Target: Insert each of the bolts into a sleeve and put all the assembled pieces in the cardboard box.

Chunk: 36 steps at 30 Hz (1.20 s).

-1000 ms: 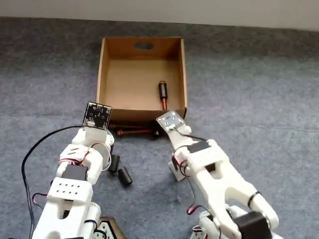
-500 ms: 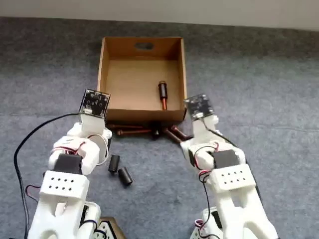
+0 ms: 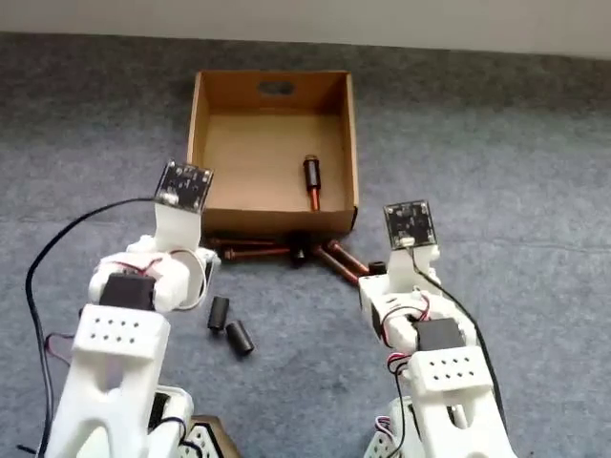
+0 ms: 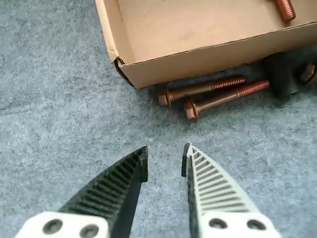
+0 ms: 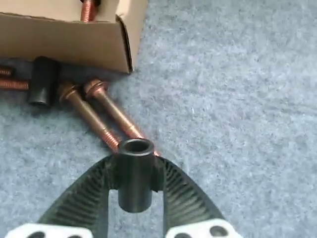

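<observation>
Two arms, one box, loose hardware on grey carpet (image 3: 496, 172).

- Open brown cardboard box (image 3: 258, 222): far centre. Holds one assembled piece (image 3: 312, 181), a copper bolt in a black sleeve, lying near the right wall.
- Left bolt pair (image 4: 200, 89): two bare copper threaded bolts, side by side, just beside the box's near wall, heads to the left.
- Right bolt pair (image 5: 86, 116): two more copper bolts, angled out from the box's near right corner toward the right arm.
- Stray sleeve (image 3: 299, 252): short black cylinder against the near wall, between the two pairs.
- Farther spare sleeve (image 3: 219, 313) and nearer spare sleeve (image 3: 239, 337): black cylinders just right of the left arm, apart from the box.
- Left gripper (image 4: 164, 158): fingers parted by a narrow gap, nothing between them, over bare carpet just near of the left bolt pair.
- Right gripper (image 5: 134, 161): clamped on a held sleeve (image 5: 134, 183), a black tube with its open bore toward the box, over the threaded ends of the right bolt pair.
- Room: the strip along the box's near wall is crowded; wide bare carpet lies left and right of the box.
- Views: the wrist views give the finger gaps and the sleeve bore; the high view gives the box interior and both spare sleeves.
</observation>
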Each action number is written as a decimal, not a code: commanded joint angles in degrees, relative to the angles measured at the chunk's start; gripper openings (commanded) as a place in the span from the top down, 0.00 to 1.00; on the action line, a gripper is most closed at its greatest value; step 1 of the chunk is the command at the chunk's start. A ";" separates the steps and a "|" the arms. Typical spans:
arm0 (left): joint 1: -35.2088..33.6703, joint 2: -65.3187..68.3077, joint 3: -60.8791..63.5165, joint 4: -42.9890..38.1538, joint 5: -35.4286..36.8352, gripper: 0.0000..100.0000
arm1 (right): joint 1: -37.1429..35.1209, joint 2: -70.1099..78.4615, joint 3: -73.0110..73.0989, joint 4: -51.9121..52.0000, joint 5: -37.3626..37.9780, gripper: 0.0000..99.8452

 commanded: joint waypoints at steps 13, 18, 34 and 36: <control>6.55 37.76 -25.54 0.09 4.40 0.86 | 0.57 -1.01 -0.13 -1.27 -0.26 0.99; 6.64 46.46 -29.85 0.26 4.92 0.86 | 0.57 -1.36 1.01 -1.36 -0.18 0.99; 6.64 48.92 -29.76 2.46 4.92 0.86 | 0.57 -1.36 1.01 -1.36 -0.18 0.99; 6.64 48.92 -29.76 2.64 4.92 0.86 | 0.57 -1.36 1.01 -1.36 -0.18 0.99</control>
